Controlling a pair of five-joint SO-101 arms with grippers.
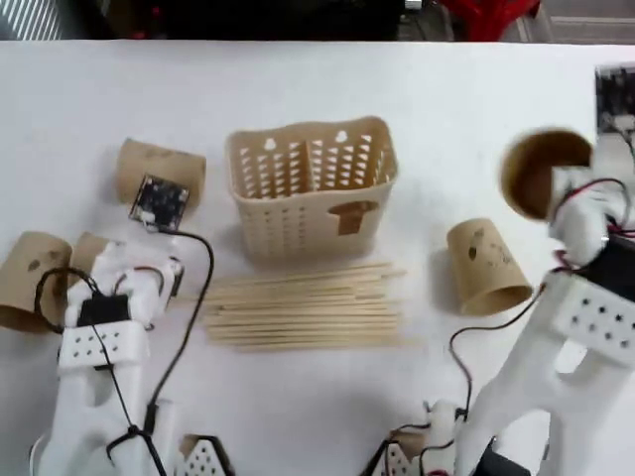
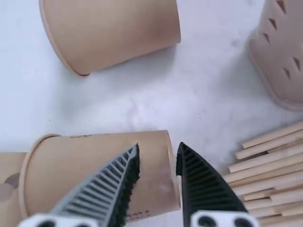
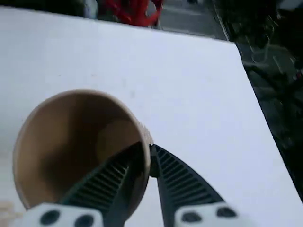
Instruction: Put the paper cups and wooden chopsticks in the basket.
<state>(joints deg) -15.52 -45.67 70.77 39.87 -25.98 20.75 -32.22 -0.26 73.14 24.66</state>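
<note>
A beige slotted basket [image 1: 313,183] stands mid-table with a pile of wooden chopsticks [image 1: 303,307] in front of it. My left gripper [image 2: 158,149] is open just above a paper cup [image 2: 85,170] lying on its side; one finger [image 2: 125,175] overlaps the cup's wall. A second cup [image 2: 111,30] lies beyond it and a third [image 2: 5,189] sits at the edge. My right gripper [image 3: 149,151] is shut on the rim of a raised paper cup [image 3: 71,142], one finger inside and one outside. That cup [image 1: 541,169] hangs right of the basket.
Another paper cup [image 1: 486,266] lies on the table below the raised one, right of the chopsticks. The basket's wall [image 2: 279,52] and chopstick ends [image 2: 265,165] are close to my left gripper. The table's right edge [image 3: 246,80] lies near the right arm.
</note>
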